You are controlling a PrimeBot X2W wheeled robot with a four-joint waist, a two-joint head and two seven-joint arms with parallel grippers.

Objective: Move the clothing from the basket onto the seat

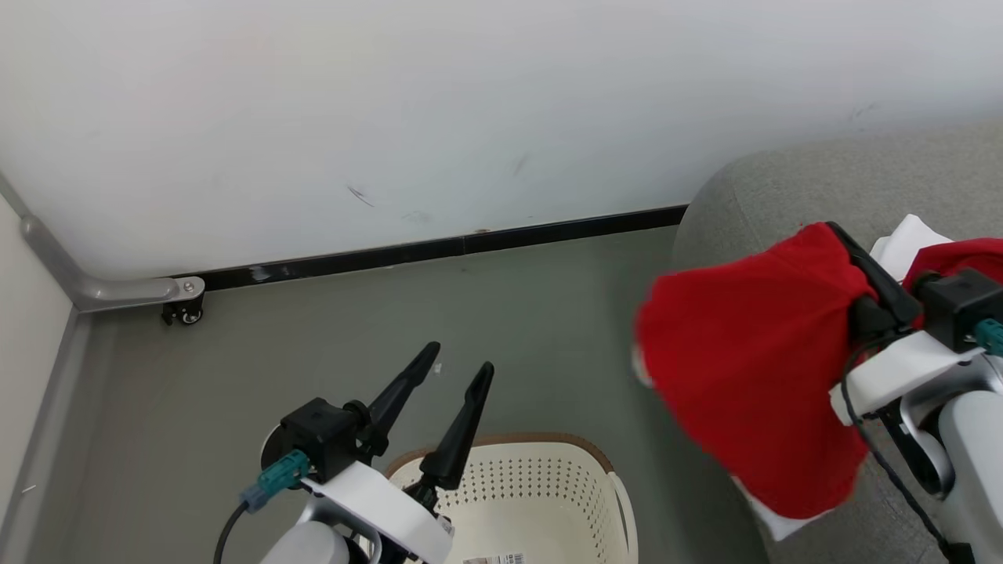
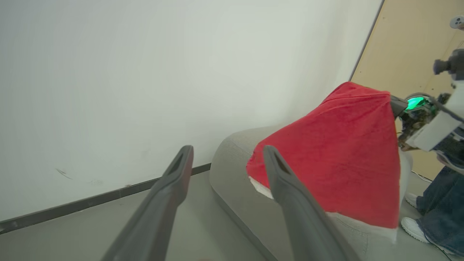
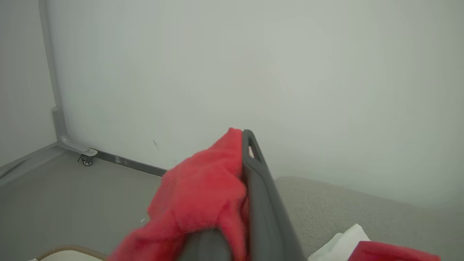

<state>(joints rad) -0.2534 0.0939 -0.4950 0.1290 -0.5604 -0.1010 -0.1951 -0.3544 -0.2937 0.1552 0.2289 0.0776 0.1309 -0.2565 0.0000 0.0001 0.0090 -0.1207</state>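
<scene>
In the head view, the left hand (image 1: 460, 356) is hovering at 7 o'clock above the basket (image 1: 509, 479), its forearm rising from the bottom edge and its two dark fingers (image 1: 403, 385) pointing up towards 1 o'clock. They are standing spread wide with nothing between them. The left wrist view is showing the same spread fingers (image 2: 170, 188) aimed at the seat's rounded corner. The basket is sitting on the grey floor (image 1: 313, 352) at 6 o'clock, and the visible part of its inside is showing only a barcode sticker (image 1: 494, 558). The right arm is reaching in from 4 o'clock, its pale forearm angling up towards 10 o'clock. The right hand (image 1: 837, 229) is pressing its fingers together on the top of a red garment (image 1: 744, 376). That garment is hanging down from the pinch as a broad red sheet with a white hem. It is draping over the left edge of the seat (image 1: 823, 180) at 3 o'clock, and whether it is touching the cushion cannot be told. In the right wrist view the red cloth (image 3: 203, 188) is bunching against the left side of the closed fingers (image 3: 261, 188). More clothing (image 1: 960, 254), red and white, is lying on the seat just beyond the right hand. In the left wrist view, a person's legs (image 2: 442, 203) are standing at 4 o'clock beside the seat.
</scene>
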